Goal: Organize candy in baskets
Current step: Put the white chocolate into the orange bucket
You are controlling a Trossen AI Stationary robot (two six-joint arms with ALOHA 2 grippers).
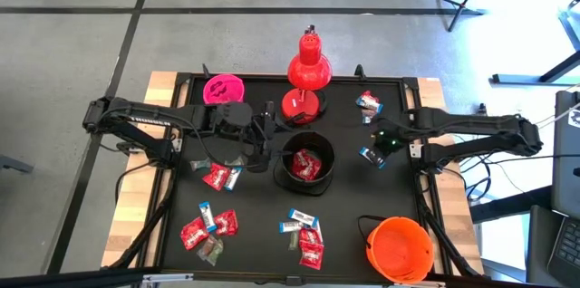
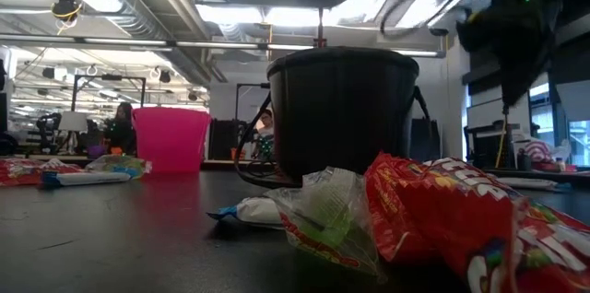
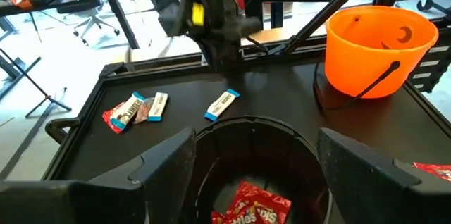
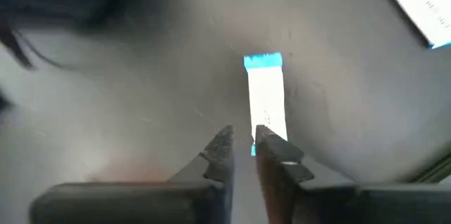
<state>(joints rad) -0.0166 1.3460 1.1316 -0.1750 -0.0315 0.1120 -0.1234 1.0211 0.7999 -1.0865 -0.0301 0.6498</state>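
Right wrist view shows the right gripper (image 4: 243, 143) with fingers nearly together, above a white-and-blue candy (image 4: 266, 101) that looks light, thin and crinkly; an end tab seems the best hold. Beside it, the black basket (image 1: 304, 163) holds red candy; the left gripper (image 3: 254, 164) hovers there, fingers apart. The orange basket (image 1: 398, 246) looks empty.

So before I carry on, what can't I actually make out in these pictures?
- Right pincer: right wrist view shows its tips nearly together at a white-and-blue candy; their height above it is unclear.
- Pink bucket: contents too small in the high view, walled off in the low view.
- Orange bucket: left wrist view shows only its upper inside.
- Left pincer is open over the black bucket.
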